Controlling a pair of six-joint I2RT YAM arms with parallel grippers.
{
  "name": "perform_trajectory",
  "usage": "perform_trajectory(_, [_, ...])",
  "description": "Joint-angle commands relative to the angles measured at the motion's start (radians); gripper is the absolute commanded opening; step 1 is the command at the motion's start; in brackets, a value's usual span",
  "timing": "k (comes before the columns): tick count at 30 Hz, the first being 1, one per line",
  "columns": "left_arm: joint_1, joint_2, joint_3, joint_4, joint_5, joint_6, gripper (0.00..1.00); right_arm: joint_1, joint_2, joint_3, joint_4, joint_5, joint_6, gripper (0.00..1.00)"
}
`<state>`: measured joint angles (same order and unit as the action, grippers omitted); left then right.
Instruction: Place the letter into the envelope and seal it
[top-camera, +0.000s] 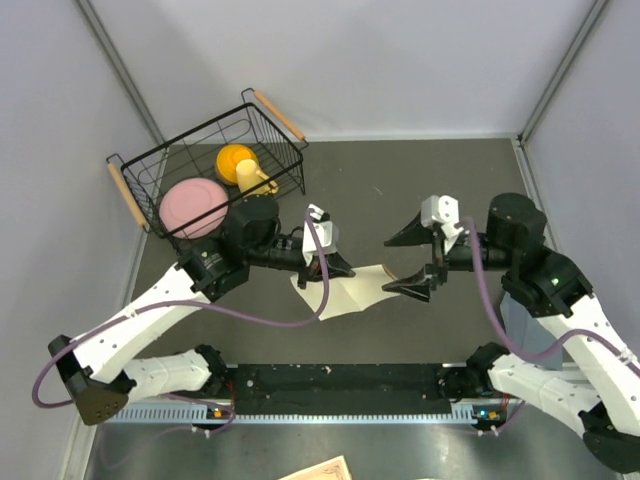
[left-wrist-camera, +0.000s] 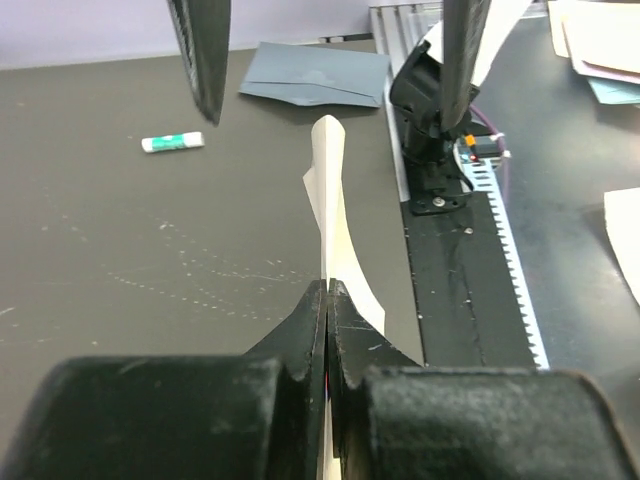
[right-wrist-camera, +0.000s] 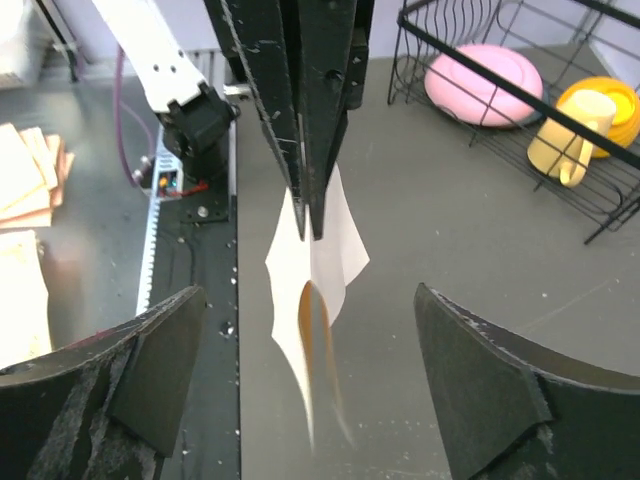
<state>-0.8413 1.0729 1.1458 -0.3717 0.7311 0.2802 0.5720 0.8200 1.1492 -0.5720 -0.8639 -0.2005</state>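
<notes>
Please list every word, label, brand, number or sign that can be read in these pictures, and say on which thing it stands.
No text can be read in any view.
On the glue stick: a green label, too small and blurred to read.
On the letter and the envelope: no writing visible.

The overhead camera looks steeply down on the worktop (top-camera: 400, 180); both wrist cameras sit close, facing each other, sharing the letter (left-wrist-camera: 328, 200).
</notes>
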Motion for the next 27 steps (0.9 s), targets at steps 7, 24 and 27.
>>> perform_trajectory(7, [-0.001, 0.044, 0.072, -0.012, 0.091, -0.078, 0.0, 0.15, 0.091, 0.096, -0.043, 0.178, -0.145, 0.5])
perform_trajectory(24, [0.173, 0.021, 0.046, -0.214, 0.209, 0.008, 0.54, 0.17, 0.074, 0.113, -0.066, 0.235, -0.093, 0.0])
perform_trajectory(27, [0.174, 0.022, 0.038, -0.285, 0.186, 0.097, 0.38, 0.169, 0.073, 0.124, -0.068, 0.238, -0.089, 0.0])
